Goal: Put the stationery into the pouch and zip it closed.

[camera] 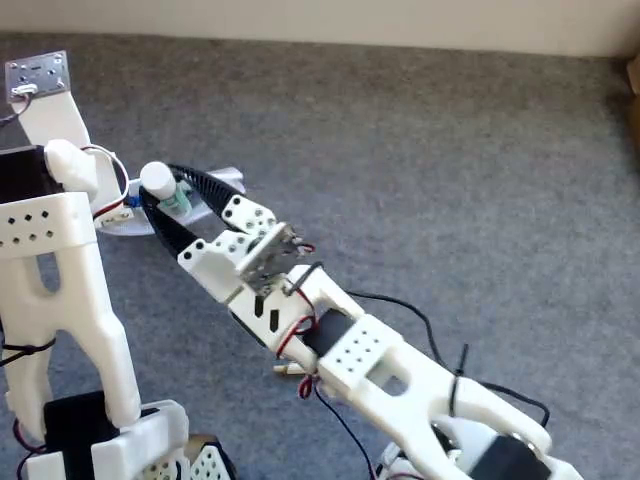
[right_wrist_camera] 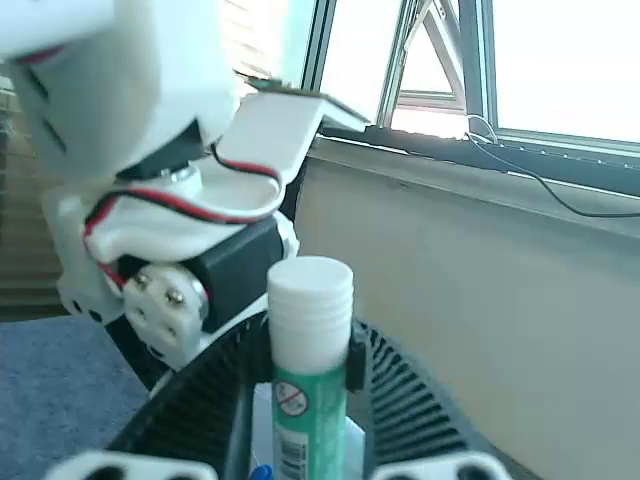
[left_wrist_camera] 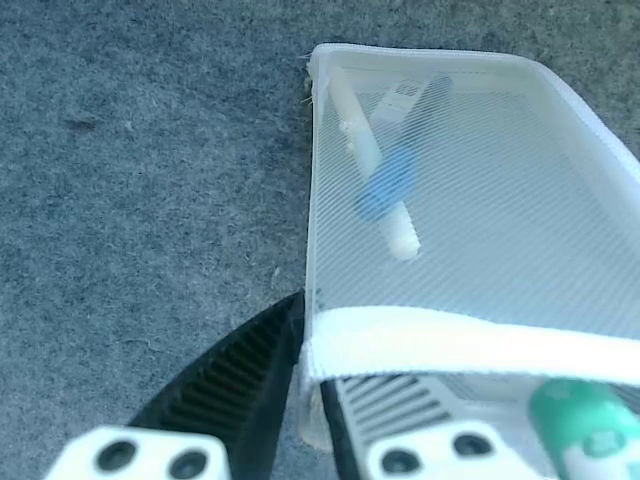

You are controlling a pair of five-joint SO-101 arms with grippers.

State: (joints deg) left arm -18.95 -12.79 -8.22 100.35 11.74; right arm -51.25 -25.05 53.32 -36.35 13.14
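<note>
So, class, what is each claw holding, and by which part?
The right claw grips the glue stick around its body, just below the white cap. The left claw pinches the mesh pouch at its open rim.

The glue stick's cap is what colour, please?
The cap of the glue stick is white, best in the right wrist view.

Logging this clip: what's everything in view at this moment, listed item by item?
pouch: one, white mesh, hanging above the mat, mouth edge pinched by the left gripper
glue stick: one, green with a white cap, held at the pouch's mouth
white stick: one, inside the pouch
blue piece: one, inside the pouch, across the white stick
mat: one, grey, covering the table
window: one, bright, behind the arms
left gripper: on the pouch's edge
right gripper: black fingers around the glue stick
</note>
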